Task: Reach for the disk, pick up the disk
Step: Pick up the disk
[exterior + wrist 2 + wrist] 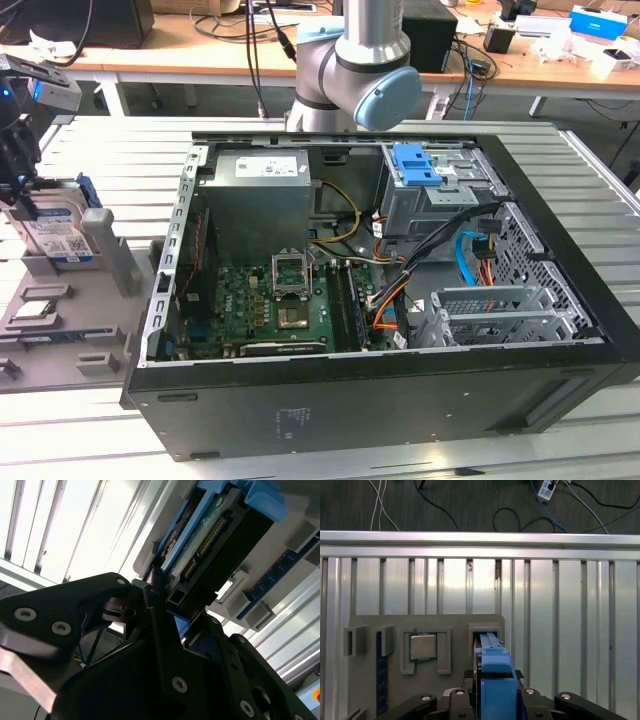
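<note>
The disk point(496, 680) stands on edge in a slot of the grey holder point(370, 680), and the fingers point(469, 674) sit one on each side of it, pressed against its blue bracket with no gap showing, so they pinch the disk while it is still seated in the slot. In the second wrist view one dark finger lies along the edge of the disk point(210, 535), whose green board and connector row run away from the fingertip. In the exterior view the gripper point(20, 185) comes down onto the upper edge of the disk point(58, 235), and the labelled face shows below the fingers. Beside the fingers, in the next pocket of the holder, lies a small square chip point(423, 646). The holder rests on the ribbed metal desk point(570, 630), and well away from the fingers an open computer case point(400, 300) sits on the same desk.
</note>
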Controlling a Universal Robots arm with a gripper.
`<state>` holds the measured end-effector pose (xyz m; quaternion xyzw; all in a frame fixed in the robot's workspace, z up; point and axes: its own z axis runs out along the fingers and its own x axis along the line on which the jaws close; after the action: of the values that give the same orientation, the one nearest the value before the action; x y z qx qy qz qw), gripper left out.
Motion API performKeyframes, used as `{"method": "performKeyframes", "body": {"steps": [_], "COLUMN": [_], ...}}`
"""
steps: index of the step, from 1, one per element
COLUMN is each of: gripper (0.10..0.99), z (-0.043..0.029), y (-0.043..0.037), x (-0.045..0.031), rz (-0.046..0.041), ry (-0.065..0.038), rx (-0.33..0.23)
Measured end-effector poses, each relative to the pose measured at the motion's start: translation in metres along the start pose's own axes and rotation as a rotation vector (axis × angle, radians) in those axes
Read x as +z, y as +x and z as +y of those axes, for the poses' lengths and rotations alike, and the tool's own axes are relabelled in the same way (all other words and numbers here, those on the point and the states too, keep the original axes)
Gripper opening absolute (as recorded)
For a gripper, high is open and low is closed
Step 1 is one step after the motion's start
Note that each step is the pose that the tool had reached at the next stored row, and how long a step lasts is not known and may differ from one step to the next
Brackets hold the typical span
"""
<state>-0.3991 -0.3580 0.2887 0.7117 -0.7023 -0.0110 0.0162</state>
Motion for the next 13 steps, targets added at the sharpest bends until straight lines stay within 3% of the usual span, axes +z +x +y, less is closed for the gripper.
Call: {"method": "performKeyframes", "body": {"steps": [13], "gripper": [0.369], "z": [-0.0001], "y": [-0.0001], "x": [-0.0008], "rz": [0.0025], "ry": [0.000], "rx": [0.000]}}
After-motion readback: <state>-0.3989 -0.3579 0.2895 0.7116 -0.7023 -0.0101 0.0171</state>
